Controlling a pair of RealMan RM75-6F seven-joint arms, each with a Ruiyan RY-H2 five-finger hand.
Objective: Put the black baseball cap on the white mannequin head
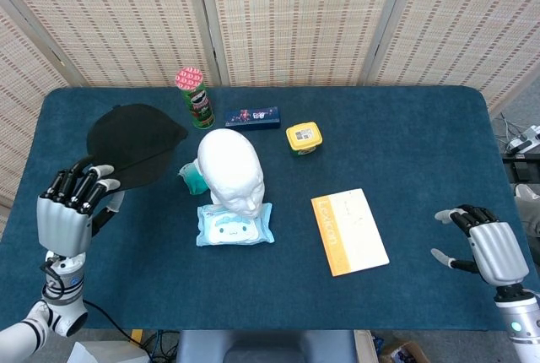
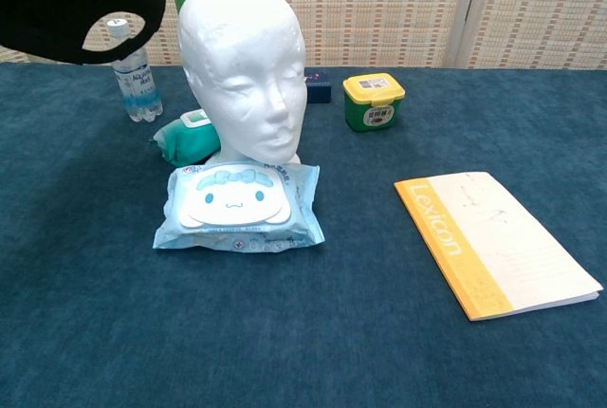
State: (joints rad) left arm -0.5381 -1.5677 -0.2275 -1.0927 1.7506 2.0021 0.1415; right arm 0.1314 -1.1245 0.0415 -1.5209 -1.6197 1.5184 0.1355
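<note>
Left hand [image 1: 72, 209] gripping black fabric baseball cap [image 1: 135, 143] at brim, holding it aloft left of white foam mannequin head [image 1: 231, 171]. Right hand [image 1: 488, 249] idling near right worktop edge, fingers apart, holding nothing. Step: carrying cap over crown; judging it needs opening facing down, lowering level. Clear air above head; clear plastic water bottle [image 2: 132, 74] under cap, red-lidded snack tube [image 1: 195, 97] behind, blue wet-wipes pack [image 1: 234, 224] touching head's base in front.

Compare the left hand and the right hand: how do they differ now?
The left hand grips the black baseball cap by its edge and lifts it off the table; the right hand holds nothing. The left hand is beside the white mannequin head; the right hand is far from it, near the table edge. Both are grey metal.
</note>
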